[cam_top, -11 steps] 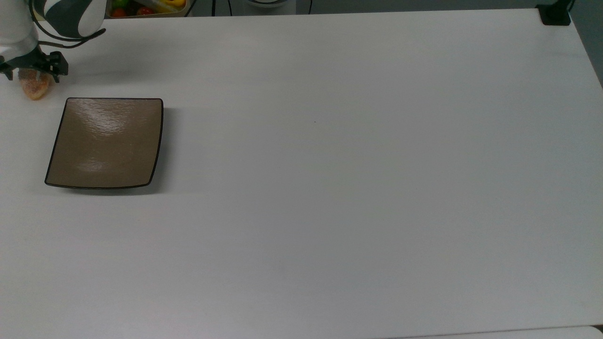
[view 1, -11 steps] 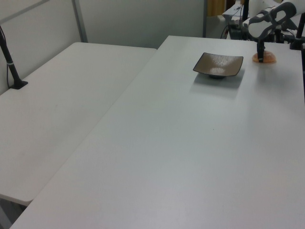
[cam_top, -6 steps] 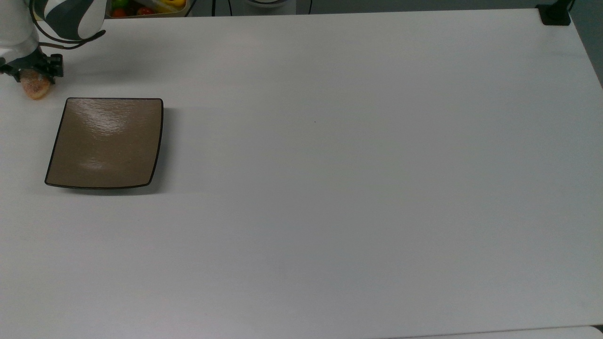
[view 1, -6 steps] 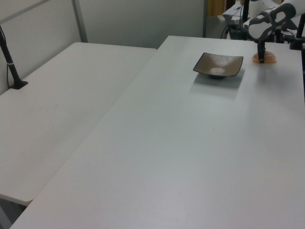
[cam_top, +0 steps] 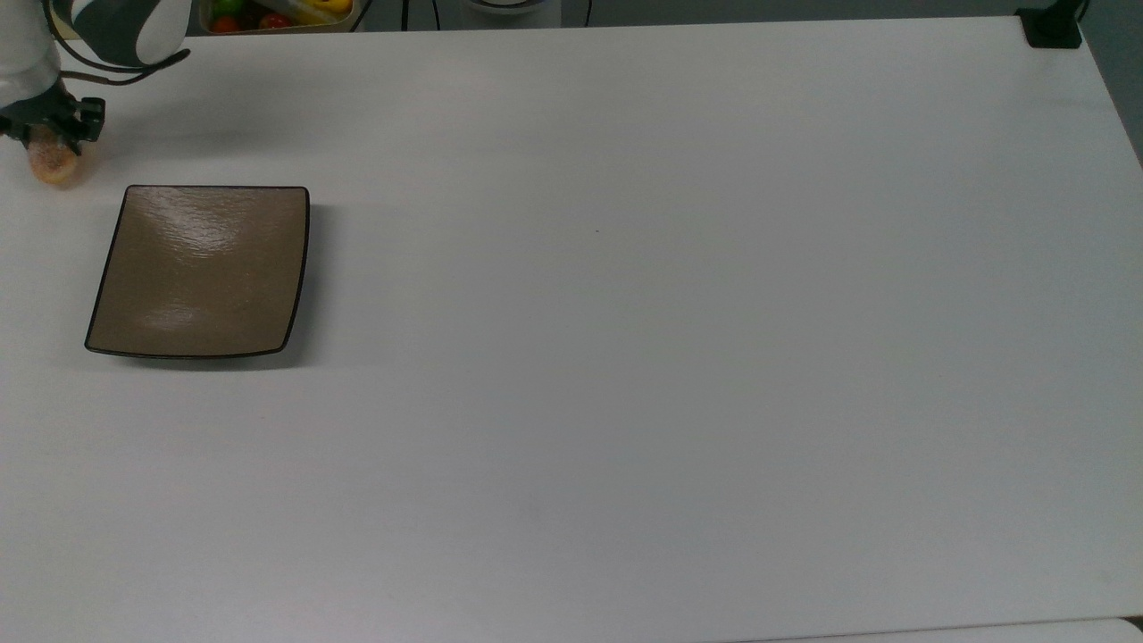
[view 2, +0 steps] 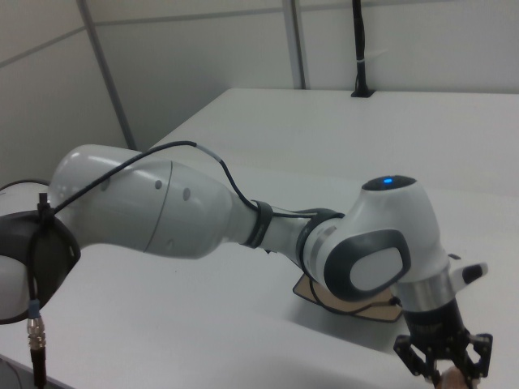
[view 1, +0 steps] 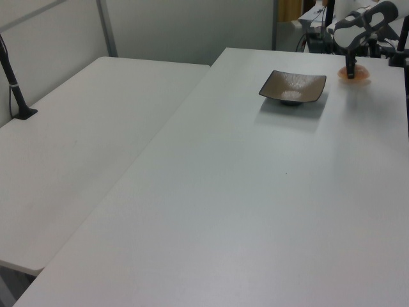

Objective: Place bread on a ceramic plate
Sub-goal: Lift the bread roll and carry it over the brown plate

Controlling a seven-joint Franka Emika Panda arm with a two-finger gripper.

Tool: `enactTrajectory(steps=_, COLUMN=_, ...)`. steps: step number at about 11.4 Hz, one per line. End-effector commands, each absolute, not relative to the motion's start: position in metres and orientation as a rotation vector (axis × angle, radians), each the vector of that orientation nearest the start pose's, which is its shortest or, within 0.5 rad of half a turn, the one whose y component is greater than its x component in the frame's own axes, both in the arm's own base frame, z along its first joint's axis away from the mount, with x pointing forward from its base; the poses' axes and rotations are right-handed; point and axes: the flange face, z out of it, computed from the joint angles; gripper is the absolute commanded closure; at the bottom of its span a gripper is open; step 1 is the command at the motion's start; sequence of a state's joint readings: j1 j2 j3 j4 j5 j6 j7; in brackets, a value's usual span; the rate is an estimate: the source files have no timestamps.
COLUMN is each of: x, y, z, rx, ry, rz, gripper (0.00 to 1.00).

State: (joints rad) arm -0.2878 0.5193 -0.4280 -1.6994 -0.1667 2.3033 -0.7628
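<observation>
The small oval orange-brown bread roll with a sugary speckled crust (cam_top: 52, 162) sits at the far upper left of the top view, pinched between the black fingers of the two-finger gripper (cam_top: 49, 143), which is closed on its upper part. In the top view its long axis runs roughly up and down, tilted a little, with the lower end pointing toward the near edge of the white table (cam_top: 679, 357). In the left view the roll (view 1: 355, 73) shows as an orange disc just beneath the dark gripper (view 1: 350, 69), whether touching the table cannot be told.

The square glossy brown-taupe ceramic plate with a thin dark rim (cam_top: 202, 270) lies bare, below and to the right of the roll in the top view, near but apart from it.

Compared with a second ago, the gripper and roll have shifted toward the top view's upper left, away from the plate, and the roll looks narrower and more upright. The plate has not moved.
</observation>
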Motion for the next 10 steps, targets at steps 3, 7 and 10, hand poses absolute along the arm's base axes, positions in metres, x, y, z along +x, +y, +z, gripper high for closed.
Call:
enactTrajectory(steps=3, x=0.542, y=-0.415, z=0.406, rx=-3.441, ry=-0.250, rz=-0.097, gripper=0.53)
enactTrajectory(steps=7, x=0.579, y=-0.381, z=0.433, rx=-3.289, ry=0.060, rz=-0.424, gripper=0.53)
enactTrajectory(steps=10, x=0.615, y=-0.319, z=0.425, rx=-3.195, ry=0.257, rz=-0.431, gripper=0.53)
